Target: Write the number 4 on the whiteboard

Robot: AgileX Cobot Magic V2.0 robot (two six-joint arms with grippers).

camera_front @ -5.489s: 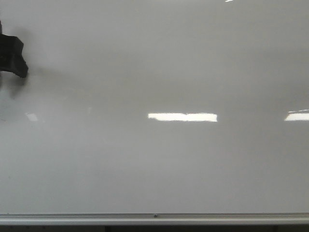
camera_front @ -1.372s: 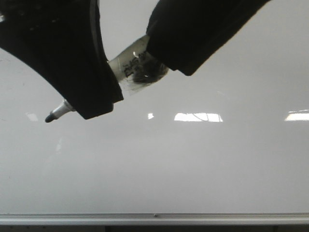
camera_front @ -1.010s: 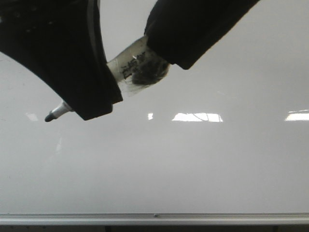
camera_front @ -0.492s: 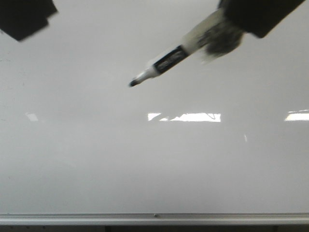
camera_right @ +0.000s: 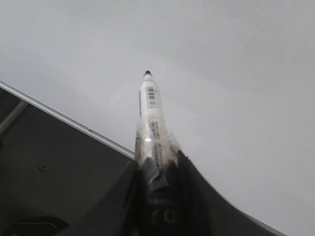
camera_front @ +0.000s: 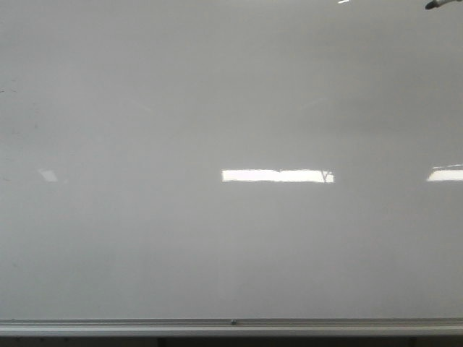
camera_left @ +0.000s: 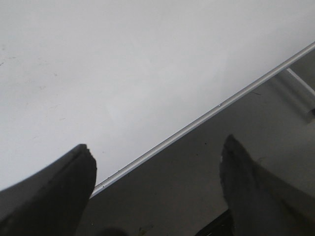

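The whiteboard (camera_front: 217, 253) fills the front view, with its silver bottom rail (camera_front: 231, 324). A tiny thin dark mark (camera_front: 327, 176) sits at the right end of the middle light reflection. It is part of the reflection, not writing. My right gripper (camera_right: 158, 169) is shut on the white-barrelled marker (camera_right: 150, 113), whose uncapped black tip points at the board. Only that tip (camera_front: 432, 4) shows in the front view, at the top right corner. My left gripper (camera_left: 156, 145) is open and empty, over the board's rail (camera_left: 206, 115).
Bright light reflections (camera_front: 275, 175) lie across the board. Below the rail the wrist views show a dark floor or surface (camera_left: 197, 177), which is also in the right wrist view (camera_right: 44, 162). A pale bar (camera_left: 300, 81) crosses it at the edge of the left wrist view.
A second ago both grippers held the marker in front of the board. The left one let go and left the front view; the right one carried the marker up and right, almost out of view.
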